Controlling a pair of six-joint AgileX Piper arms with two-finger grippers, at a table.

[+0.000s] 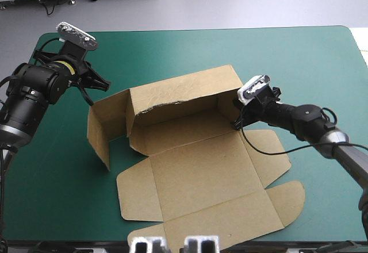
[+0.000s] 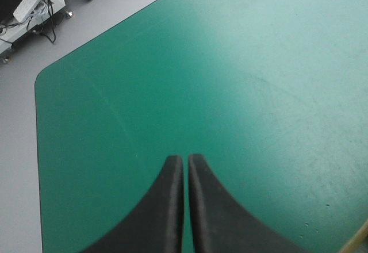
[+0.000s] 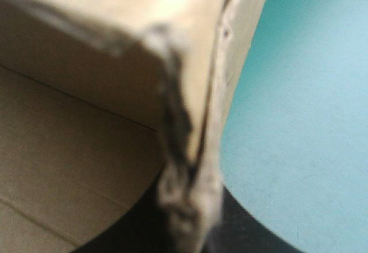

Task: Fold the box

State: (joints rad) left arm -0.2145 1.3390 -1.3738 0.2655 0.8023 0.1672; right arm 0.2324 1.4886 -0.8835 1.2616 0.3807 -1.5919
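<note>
Brown board box (image 1: 201, 172), stiff and a bit creased, in the middle of the smooth teal-green cover (image 1: 287, 52). Far wall up, ragged on top, long side going left to right. Left side flap up too. Lid and rounded flaps flat, pointing at the near edge. Pinched tight on the far wall's right corner: the right gripper (image 1: 237, 122). Up over bare cover, left of the box: the left gripper (image 2: 185, 160), black curved fingers pressed together.

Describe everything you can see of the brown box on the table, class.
The box is a cut sheet of plain brown board, creased, partly folded. Its far wall stands upright, with a side flap raised at its left end; the near panels and rounded tabs lie flat on the teal-green cover. The right gripper pinches the wall's right end, shut on the board.
</note>
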